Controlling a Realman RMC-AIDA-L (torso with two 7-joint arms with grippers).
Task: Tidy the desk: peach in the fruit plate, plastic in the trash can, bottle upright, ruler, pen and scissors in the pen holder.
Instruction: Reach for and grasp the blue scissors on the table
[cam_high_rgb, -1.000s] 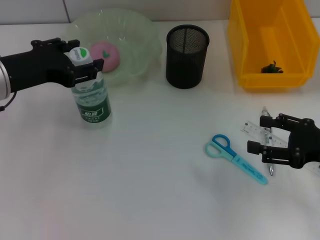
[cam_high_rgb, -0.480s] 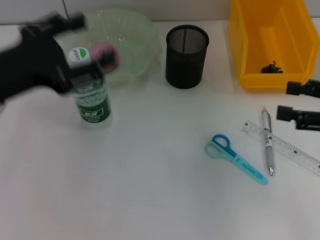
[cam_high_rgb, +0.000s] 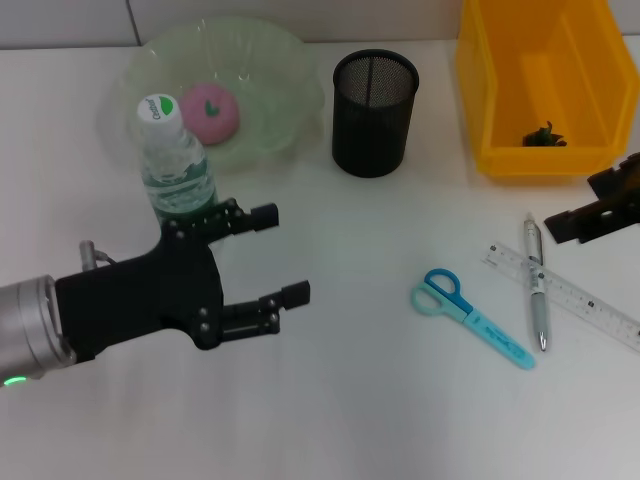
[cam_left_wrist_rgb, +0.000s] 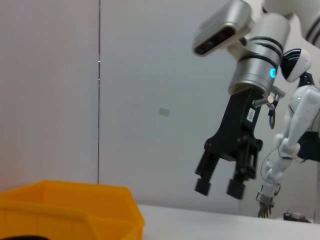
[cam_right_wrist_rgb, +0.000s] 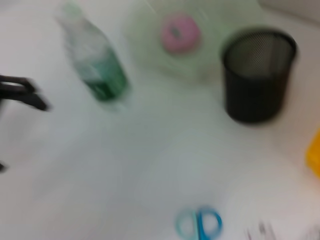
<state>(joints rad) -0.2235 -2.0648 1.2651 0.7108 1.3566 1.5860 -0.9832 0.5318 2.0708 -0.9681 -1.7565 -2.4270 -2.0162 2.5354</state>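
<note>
The bottle (cam_high_rgb: 178, 165) stands upright with its white cap up, near the green fruit plate (cam_high_rgb: 283, 75) that holds the pink peach (cam_high_rgb: 209, 112). My left gripper (cam_high_rgb: 280, 254) hangs open in front of the bottle, apart from it and holding nothing. The blue scissors (cam_high_rgb: 468, 315), silver pen (cam_high_rgb: 536, 290) and clear ruler (cam_high_rgb: 580, 300) lie flat at the right; the pen crosses the ruler. My right gripper (cam_high_rgb: 578, 205) is open at the right edge, behind the pen and ruler; the left wrist view shows the right gripper (cam_left_wrist_rgb: 218, 187) empty. The black mesh pen holder (cam_high_rgb: 373, 98) stands empty.
A yellow bin (cam_high_rgb: 480, 90) at the back right holds a small dark piece of plastic (cam_high_rgb: 543, 135). The right wrist view shows the bottle (cam_right_wrist_rgb: 97, 65), peach (cam_right_wrist_rgb: 179, 32), pen holder (cam_right_wrist_rgb: 255, 75) and scissors (cam_right_wrist_rgb: 200, 222).
My left gripper let go of the bottle and swung forward and toward the middle. My right gripper lifted off the pen and ruler and drew back toward the right edge.
</note>
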